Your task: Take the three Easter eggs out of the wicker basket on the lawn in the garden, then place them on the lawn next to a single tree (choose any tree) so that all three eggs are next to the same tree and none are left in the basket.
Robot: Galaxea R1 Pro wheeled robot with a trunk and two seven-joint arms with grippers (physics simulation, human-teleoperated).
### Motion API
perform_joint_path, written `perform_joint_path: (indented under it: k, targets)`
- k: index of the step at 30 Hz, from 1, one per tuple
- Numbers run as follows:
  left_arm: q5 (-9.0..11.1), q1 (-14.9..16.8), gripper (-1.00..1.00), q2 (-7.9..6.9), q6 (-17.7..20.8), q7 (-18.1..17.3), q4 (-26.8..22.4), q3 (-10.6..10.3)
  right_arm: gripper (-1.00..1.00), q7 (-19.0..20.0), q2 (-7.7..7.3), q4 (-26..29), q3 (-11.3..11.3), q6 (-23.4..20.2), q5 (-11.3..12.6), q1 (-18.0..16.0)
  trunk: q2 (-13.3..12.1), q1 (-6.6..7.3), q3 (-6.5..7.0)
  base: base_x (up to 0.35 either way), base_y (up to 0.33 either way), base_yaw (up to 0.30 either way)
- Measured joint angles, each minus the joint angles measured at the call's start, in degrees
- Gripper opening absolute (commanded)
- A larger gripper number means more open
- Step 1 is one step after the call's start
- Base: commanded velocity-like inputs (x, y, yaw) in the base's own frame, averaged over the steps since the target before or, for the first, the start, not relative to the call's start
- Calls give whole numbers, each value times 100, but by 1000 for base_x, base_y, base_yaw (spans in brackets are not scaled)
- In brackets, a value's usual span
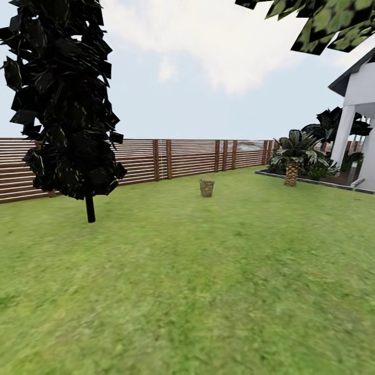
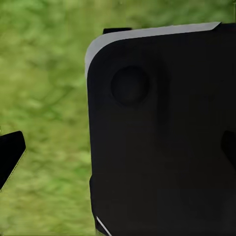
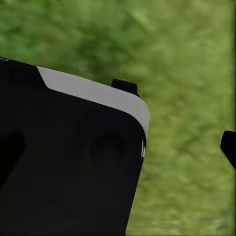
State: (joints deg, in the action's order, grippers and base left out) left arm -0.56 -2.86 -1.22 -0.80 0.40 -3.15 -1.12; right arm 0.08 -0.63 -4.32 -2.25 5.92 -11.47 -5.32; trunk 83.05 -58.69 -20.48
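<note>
The brown wicker basket [image 1: 207, 188] stands small and far off on the lawn [image 1: 187, 291], near the middle of the head view. At this distance the eggs are hidden; I cannot see into the basket. Large green leaves of a tree canopy [image 1: 317, 21] hang in at the upper right, its trunk out of view. In the left wrist view my left gripper [image 2: 118, 152] is open, its fingertips [image 2: 10, 155] far apart over grass. In the right wrist view my right gripper [image 3: 118, 147] is open too, one of its fingertips [image 3: 228, 147] at the frame edge. Nothing is between either pair of fingers.
A dark columnar conifer [image 1: 67, 99] rises at the left on a thin trunk. A brown slat fence [image 1: 182, 159] runs behind the basket. A spiky palm plant [image 1: 292, 156] and the white house [image 1: 359, 109] stand at the right. A black robot body panel [image 2: 162, 137] looms in both wrist views.
</note>
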Motion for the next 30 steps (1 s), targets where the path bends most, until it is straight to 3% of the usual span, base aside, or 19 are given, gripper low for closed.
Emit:
perform_joint_path:
  k: [30]
  targets:
    - [0, 0, 100, 0, 0, 0, 0, 0, 100, 0, 1, 0, -4, 0, -1, -2, 0, 0, 0, 334, 0, 0]
